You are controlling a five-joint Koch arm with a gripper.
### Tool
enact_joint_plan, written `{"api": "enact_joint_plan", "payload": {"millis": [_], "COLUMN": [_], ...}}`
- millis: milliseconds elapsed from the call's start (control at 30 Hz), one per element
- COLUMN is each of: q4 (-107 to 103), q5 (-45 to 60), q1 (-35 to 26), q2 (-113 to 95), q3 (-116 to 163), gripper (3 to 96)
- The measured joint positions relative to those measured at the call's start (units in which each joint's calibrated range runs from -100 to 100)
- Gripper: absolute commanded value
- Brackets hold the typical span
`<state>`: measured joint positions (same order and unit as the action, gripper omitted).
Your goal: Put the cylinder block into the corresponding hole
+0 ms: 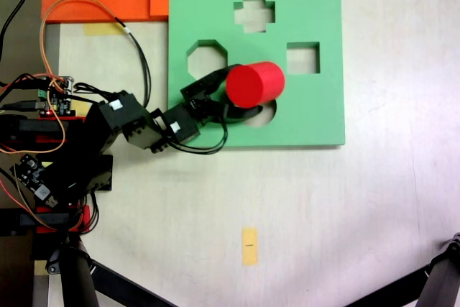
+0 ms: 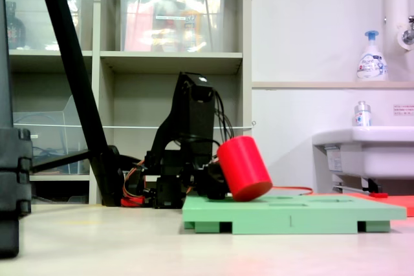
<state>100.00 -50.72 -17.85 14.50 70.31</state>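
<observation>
Over the lower middle of the green board [image 1: 316,116] in the first exterior view, your gripper [image 1: 233,91] pinches the red cylinder [image 1: 256,84] between its two black fingers, one curving along the upper side of the block and the other [image 1: 248,114] along the lower side. You can see the cylinder is tilted, not upright: in the second exterior view the red cylinder [image 2: 244,167] leans with its top toward the second exterior view's left, and its lower edge sits at or just above the board's [image 2: 323,214] top surface. The round hole [image 1: 269,111] lies just below the block in the first exterior view, mostly covered by it and by the lower finger, so only a sliver shows. The octagonal hole [image 1: 207,59] sits just left of the block, the square hole [image 1: 302,58] to its right, and the cross-shaped hole [image 1: 254,13] near the board's top edge.
</observation>
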Motion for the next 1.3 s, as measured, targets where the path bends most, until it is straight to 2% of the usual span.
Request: {"api": "enact_joint_plan", "payload": {"millis": [500,800,1133,1300], "q4": [0.0,0.0,-0.3,-2.1], "q5": [-1.0,-1.4,-1.6,-1.6], "q1": [0.3,0.6,3.7,4.6], "q2": [-5.7,-9.4,-16.1,-28.3], "q3": [8.6,9.7,6.4,4.5], "gripper": [46.2,70.9,71.8,71.5]}}
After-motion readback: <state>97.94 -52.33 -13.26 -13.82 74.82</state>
